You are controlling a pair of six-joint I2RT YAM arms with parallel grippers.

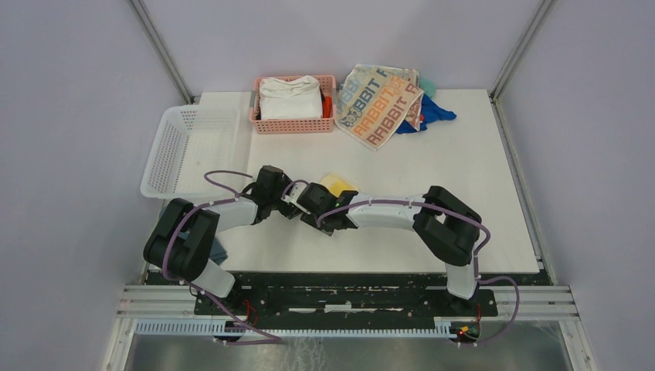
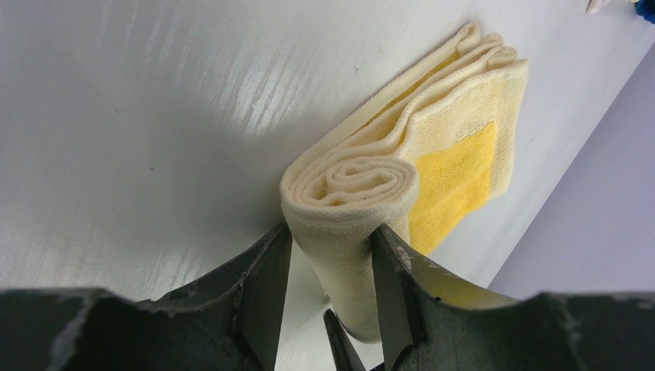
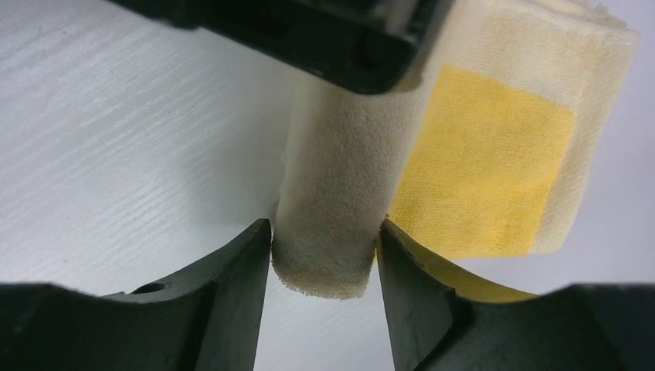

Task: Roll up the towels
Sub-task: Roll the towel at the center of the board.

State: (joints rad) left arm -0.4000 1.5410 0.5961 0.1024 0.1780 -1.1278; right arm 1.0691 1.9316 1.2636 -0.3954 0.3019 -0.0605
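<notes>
Now rolling the yellow towel [image 2: 432, 154], with left gripper [image 2: 328, 239] and right gripper [image 3: 324, 239] each clamped on a roll end; next, probably turning both together, keeping it tight.

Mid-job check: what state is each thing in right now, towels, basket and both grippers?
yellow towel: partly rolled, loose tail lying flat
left gripper: shut on one end of the roll
right gripper: shut on the opposite end
RABBIT towel: unrolled, spread at the far edge
pink basket: upright, holding a white folded cloth
</notes>
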